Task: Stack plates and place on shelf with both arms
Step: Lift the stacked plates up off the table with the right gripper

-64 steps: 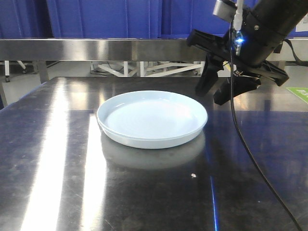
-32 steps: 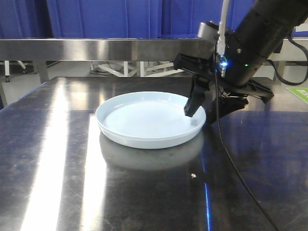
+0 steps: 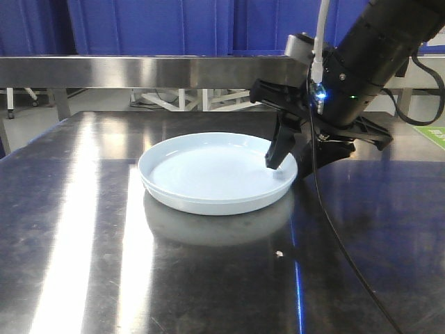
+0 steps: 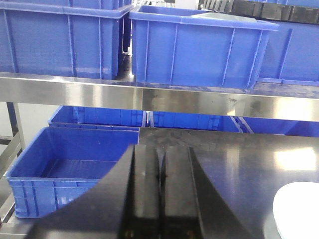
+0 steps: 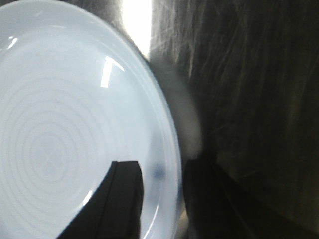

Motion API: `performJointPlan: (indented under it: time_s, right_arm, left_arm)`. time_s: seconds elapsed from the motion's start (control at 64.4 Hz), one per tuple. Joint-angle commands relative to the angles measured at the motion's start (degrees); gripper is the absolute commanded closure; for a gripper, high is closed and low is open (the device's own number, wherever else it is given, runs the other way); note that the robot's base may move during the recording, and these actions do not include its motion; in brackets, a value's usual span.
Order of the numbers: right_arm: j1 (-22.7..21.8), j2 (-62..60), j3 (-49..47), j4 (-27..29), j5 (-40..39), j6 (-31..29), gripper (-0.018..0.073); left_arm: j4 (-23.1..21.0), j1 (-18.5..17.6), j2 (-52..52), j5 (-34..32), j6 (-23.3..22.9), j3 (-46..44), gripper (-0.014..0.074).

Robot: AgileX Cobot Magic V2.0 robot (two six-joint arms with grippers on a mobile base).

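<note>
The right tool (image 3: 290,161) is open astride the right rim of the plate (image 3: 208,174), one finger inside, one outside; the plate lies flat on the desk (image 3: 83,264). It seems the grasp is in hand: the next move calls for closing on the rim and lifting level.

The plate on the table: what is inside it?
The plate is bare, apart from one finger of the open right claw reaching inside its rim. The patch under that finger is covered.
</note>
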Motion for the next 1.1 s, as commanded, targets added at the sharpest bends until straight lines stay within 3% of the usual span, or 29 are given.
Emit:
performJointPlan:
  time_s: [0.0,0.109,0.326,0.559,0.73,0.901,1.088]
  right_arm:
    - [0.1,-1.5,-1.2,0.5,-1.6,-0.5,0.0209]
    - [0.1,-1.3,-1.2,0.5,-1.2,-0.5,0.027]
    - [0.1,-1.3,-1.2,0.5,-0.8,-0.5,0.0513]
    - [0.1,-4.6,-1.2,0.5,-1.4,-0.5,0.0507]
    - [0.1,-10.9,-1.1,0.0,-6.5,-1.2,0.0507]
    - [0.0,-18.4,2.8,-0.2,-17.3,-7.6,0.0507]
    - [-1.3,-28.2,13.5,-0.2,-31.7,-14.7,0.0507]
  left_arm:
    - [-0.4,0.0,0.0,-4.9,-0.4,-1.7,0.0514]
    - [-0.4,0.0,0.0,-4.9,-0.4,-1.7,0.0514]
    - [-0.4,0.0,0.0,-4.9,-0.4,-1.7,0.0514]
    - [-0.4,0.0,0.0,-4.9,-0.4,-1.7,0.0514]
    - [-0.4,0.0,0.0,-4.9,-0.4,-1.7,0.0514]
    - [-0.4,0.0,0.0,-4.9,-0.4,-1.7,0.0514]
    - [-0.4,0.0,0.0,-4.9,-0.4,-1.7,0.0514]
